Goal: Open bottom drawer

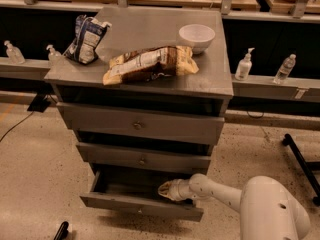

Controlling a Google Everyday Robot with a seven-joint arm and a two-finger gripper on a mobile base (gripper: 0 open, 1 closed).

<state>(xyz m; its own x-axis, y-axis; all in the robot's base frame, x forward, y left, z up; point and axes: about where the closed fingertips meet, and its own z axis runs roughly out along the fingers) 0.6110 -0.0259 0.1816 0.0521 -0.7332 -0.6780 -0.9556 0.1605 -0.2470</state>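
The grey chest [150,31] is seen at centre. Its bottom drawer [140,205], lowest of three, is found partly pulled out. A snack bag [150,64] and a white bowl [196,36] are carried on top. The claw [167,190] is placed inside the drawer's right part; its grip cannot be told.

Matt grey-painted wooden bottom drawer [135,206], smooth pale plastic-looking gripper [167,190] just inside it.
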